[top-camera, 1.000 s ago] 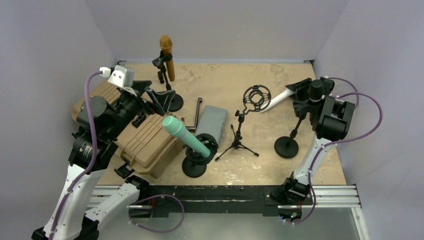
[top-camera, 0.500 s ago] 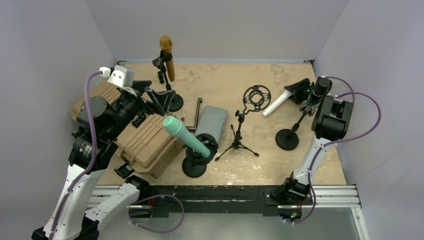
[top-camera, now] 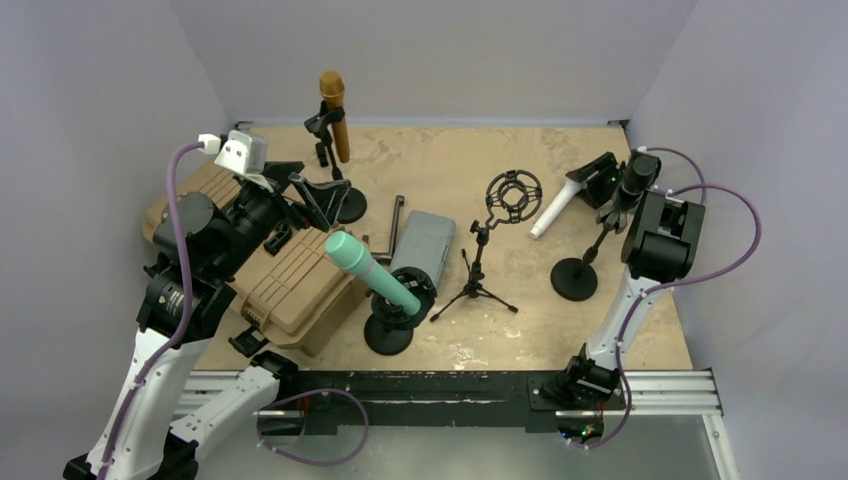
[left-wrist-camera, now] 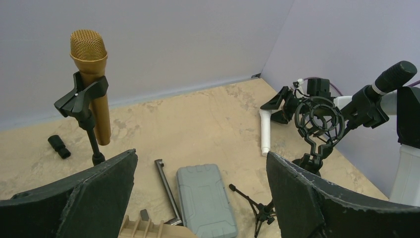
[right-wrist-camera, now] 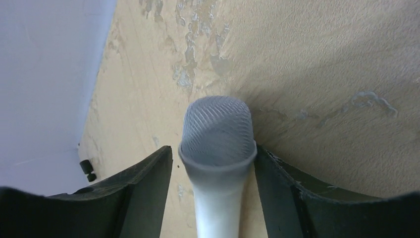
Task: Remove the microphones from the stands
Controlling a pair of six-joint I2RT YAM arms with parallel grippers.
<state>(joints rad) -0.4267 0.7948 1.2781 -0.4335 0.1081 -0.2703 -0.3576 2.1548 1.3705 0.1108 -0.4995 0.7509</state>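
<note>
A white microphone (top-camera: pixel 553 208) slants at the table's right, its tail low on the tabletop and its mesh head (right-wrist-camera: pixel 217 130) between the fingers of my right gripper (right-wrist-camera: pixel 213 151). Those jaws are open; a gap shows on the left side and the right finger lies against the head's rim. Beside it, a black round-base stand (top-camera: pixel 574 278) carries a black microphone (left-wrist-camera: pixel 393 77) in its clip. The tripod stand's shock-mount ring (top-camera: pixel 513 195) is empty. My left gripper (left-wrist-camera: pixel 200 158) hangs wide open over the table's left, holding nothing.
A gold microphone (top-camera: pixel 334 115) stands in a stand at the back left. A teal microphone (top-camera: pixel 370 270) sits in a stand at the front centre. A grey case (top-camera: pixel 422 245), a tan case (top-camera: pixel 290 285) and a black rod (left-wrist-camera: pixel 166 188) lie between them.
The right wrist turned slightly, the round-base stand shifted a little, and the right jaws widened around the white microphone's head. Its tail shifted a little. The left arm stayed still.
</note>
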